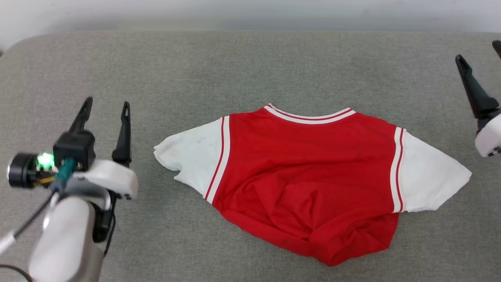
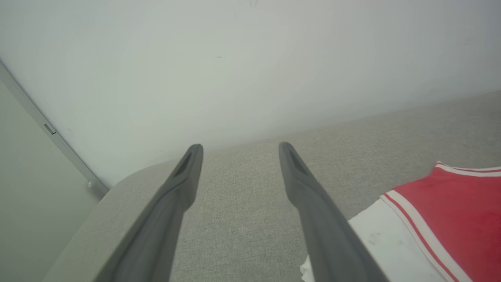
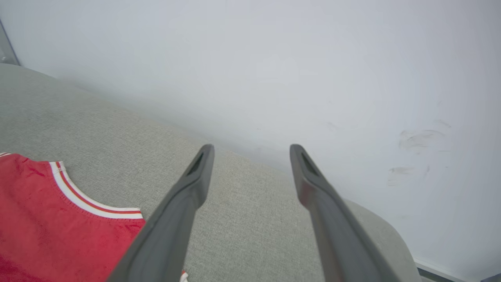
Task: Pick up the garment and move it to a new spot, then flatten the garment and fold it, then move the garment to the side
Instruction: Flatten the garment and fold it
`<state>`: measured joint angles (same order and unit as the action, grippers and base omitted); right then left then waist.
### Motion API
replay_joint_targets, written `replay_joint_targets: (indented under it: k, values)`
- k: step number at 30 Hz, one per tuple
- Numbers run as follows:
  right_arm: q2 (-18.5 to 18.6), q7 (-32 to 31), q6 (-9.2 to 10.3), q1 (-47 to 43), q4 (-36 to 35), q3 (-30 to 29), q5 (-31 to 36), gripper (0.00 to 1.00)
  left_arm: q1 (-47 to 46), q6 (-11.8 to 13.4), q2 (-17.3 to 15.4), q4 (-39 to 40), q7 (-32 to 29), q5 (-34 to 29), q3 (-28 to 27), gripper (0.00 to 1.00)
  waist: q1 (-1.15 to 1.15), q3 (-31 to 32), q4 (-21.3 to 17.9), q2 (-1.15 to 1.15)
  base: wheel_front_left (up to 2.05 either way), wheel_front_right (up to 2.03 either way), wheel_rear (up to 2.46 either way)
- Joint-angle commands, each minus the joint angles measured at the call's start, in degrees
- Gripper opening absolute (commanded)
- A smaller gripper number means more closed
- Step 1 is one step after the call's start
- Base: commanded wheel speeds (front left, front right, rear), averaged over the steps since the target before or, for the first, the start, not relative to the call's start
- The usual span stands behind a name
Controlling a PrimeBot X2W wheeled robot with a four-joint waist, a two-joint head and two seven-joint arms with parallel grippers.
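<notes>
- Here, the garment [image 1: 309, 176] lies on the grey fabric-covered table [image 1: 250, 66], around the middle between the left and right edges and closer to the near edge than the far one.
- Its striped collar points toward the far edge, and a white sleeve spreads out to each side.
- The red side facing up is plain, with no lettering on it.
- The lower part of the shirt is bunched and creased, and the hem toward the near edge is rumpled rather than flat.
- The left gripper [image 1: 107, 102] hangs over the table near the left edge, beside the shirt's left sleeve but clear of it.
- Its two dark fingers stand moderately apart with nothing between them; the left wrist view shows the same gap [image 2: 240, 147], with the sleeve and red cloth [image 2: 450, 207] at the lower right.
- A green light [image 1: 45, 159] glows on the left wrist.
- The right gripper [image 1: 478, 51] sits at the right edge, farther back than the right sleeve and well apart from it.
- Its fingers are also spread and empty [image 3: 250, 147], and the collar trim [image 3: 39, 227] lies off to the lower left of that view.
- A pale wall [image 2: 235, 58] rises behind the table's far edge.
</notes>
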<state>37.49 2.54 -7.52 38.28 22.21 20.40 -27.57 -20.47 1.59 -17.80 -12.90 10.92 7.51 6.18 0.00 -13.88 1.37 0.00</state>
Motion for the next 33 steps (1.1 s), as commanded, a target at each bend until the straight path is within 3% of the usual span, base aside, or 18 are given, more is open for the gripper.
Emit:
replay_joint_targets:
  k: [1, 7, 14, 16, 17, 19, 20, 23, 28, 33]
  values:
    - [-1.9, 2.8, 0.07, -2.3, -1.6, -2.5, 3.1, 1.00, -2.4, -1.3, -0.9, -1.1, -1.4, 0.6, 0.2, 1.00, 0.00, 0.2, -0.4, 0.00, 0.00, 0.00, 0.00]
    - [-11.2, 7.5, 0.06, -11.5, -11.2, -12.1, 12.8, 1.00, -9.3, -6.3, -5.1, -4.1, -10.4, 1.4, 2.3, 1.00, 0.00, 0.3, -1.6, 0.00, 0.00, 0.00, 0.00]
    - [-19.3, 6.2, 0.06, -22.3, -21.3, -17.3, 18.5, 1.00, -17.2, -8.9, -9.1, -5.7, -26.1, 8.1, 8.2, 1.00, 0.00, -0.2, -2.5, 0.00, 0.00, 0.00, 0.00]
    - [-20.5, 6.0, 0.06, -24.1, -22.9, -17.7, 19.0, 1.00, -18.9, -8.9, -11.2, -4.9, -31.2, 10.8, 12.8, 1.00, 0.00, -0.5, -2.8, 0.00, 0.00, 0.00, 0.00]
    - [-21.6, 6.0, 0.06, -25.6, -24.2, -18.0, 19.6, 1.00, -21.8, -9.0, -14.8, -3.2, -40.1, 17.4, 19.6, 1.00, 0.00, -1.0, -3.3, 0.00, 0.00, 0.00, 0.00]
    - [-22.0, 6.0, 0.06, -26.0, -24.8, -17.8, 20.0, 1.00, -23.8, -8.9, -17.3, -2.1, -45.9, 22.0, 23.6, 1.00, 0.00, -1.5, -3.6, 0.00, 0.00, 0.00, 0.00]
    - [-22.3, 5.8, 0.06, -26.0, -25.3, -17.6, 20.0, 1.00, -26.3, -8.9, -20.3, -1.0, -53.6, 28.2, 28.3, 1.00, 0.00, -2.4, -4.3, 0.00, 0.00, 0.00, 0.00]
    - [-22.3, 5.9, 0.06, -25.0, -25.4, -17.1, 19.9, 1.00, -28.9, -9.0, -22.5, -0.6, -60.0, 33.2, 31.7, 1.00, 0.00, -3.7, -5.0, 0.00, 0.00, 0.00, 0.00]
    - [-21.7, 6.4, 0.06, -23.5, -24.8, -16.1, 19.6, 1.00, -31.8, -9.0, -24.9, -1.1, -67.1, 37.6, 37.3, 1.00, 0.00, -6.0, -6.1, 0.00, 0.00, 0.00, 0.00]
    - [-21.5, 7.0, 0.06, -22.1, -24.1, -15.0, 19.3, 1.00, -33.6, -9.0, -25.9, -3.4, -69.5, 39.4, 41.3, 1.00, 0.00, -8.3, -7.3, 0.00, 0.00, 0.00, 0.00]
